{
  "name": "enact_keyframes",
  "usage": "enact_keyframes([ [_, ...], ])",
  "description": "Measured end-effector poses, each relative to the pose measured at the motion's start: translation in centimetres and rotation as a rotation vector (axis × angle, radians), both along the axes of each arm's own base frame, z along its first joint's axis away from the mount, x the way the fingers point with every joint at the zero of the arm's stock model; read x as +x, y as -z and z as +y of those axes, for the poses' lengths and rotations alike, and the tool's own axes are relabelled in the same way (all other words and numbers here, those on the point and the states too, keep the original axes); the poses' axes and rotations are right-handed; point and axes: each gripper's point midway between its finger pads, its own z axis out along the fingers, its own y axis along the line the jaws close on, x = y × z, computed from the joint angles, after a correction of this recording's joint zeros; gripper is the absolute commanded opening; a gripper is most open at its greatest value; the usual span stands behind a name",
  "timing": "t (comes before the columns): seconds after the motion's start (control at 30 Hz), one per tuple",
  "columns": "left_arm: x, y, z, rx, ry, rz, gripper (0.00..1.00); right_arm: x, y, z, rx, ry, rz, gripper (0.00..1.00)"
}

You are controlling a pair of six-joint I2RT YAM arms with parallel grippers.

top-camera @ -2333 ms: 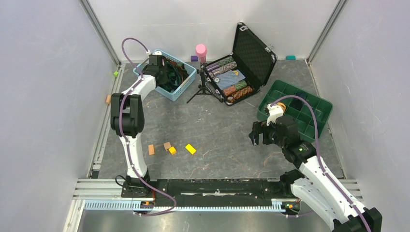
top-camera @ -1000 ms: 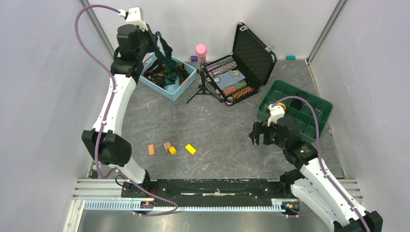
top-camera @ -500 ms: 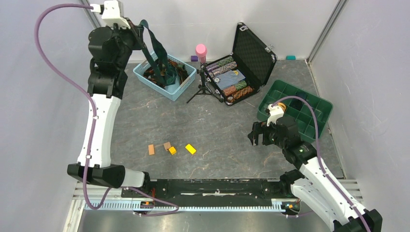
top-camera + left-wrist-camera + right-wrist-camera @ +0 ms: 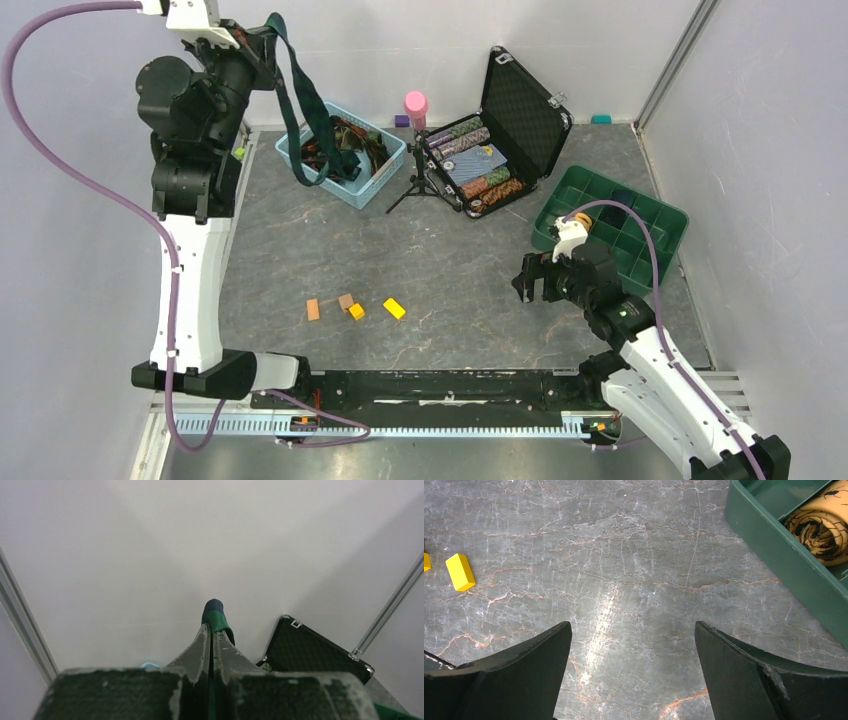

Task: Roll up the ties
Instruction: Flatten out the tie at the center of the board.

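My left gripper [image 4: 262, 35] is raised high at the back left and is shut on a dark green-and-navy tie [image 4: 297, 110]. The tie hangs from it in a long loop, its lower end still in the blue basket [image 4: 396, 151]. In the left wrist view the fingers are closed together [image 4: 212, 632] with the tie [image 4: 216, 616] sticking out past the tips. More ties [image 4: 357, 137] lie bunched in the basket. My right gripper [image 4: 527, 281] is open and empty low over the table, also in the right wrist view [image 4: 631, 630]. A rolled yellow-orange tie [image 4: 821, 527] sits in the green tray [image 4: 774, 555].
The green compartment tray [image 4: 668, 215] stands at the right. An open black case [image 4: 525, 110] holds rows of chips. A pink cylinder [image 4: 415, 103] and a small black tripod [image 4: 418, 185] stand beside it. Small orange and yellow blocks [image 4: 350, 305] lie left of centre; one shows in the right wrist view [image 4: 460, 571].
My left arm has risen and swung up and to the left, drawing the green-and-navy tie further out of the basket. The right arm has not moved.
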Motion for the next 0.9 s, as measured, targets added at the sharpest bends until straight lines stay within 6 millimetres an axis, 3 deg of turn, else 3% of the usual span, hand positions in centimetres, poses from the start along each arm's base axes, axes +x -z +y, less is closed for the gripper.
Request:
enact_keyframes([
  [0.23,-3.1,-4.7,-0.4,-0.008,0.047,-0.105,0.02,0.0,-0.1,0.1,0.006,-0.002,-0.001,0.99],
  [0.37,-6.4,-9.6,-1.1,-0.023,0.11,-0.224,0.02,-0.1,-0.2,0.1,0.009,-0.004,-0.005,0.99],
  [0.5,-8.6,-12.2,-1.9,-0.037,0.172,-0.292,0.02,-0.1,-0.5,0.1,0.014,-0.004,-0.015,0.99],
  [0.9,-11.3,-15.0,-3.9,-0.119,0.335,-0.357,0.02,-0.2,-1.2,0.2,0.034,-0.001,-0.04,0.99],
])
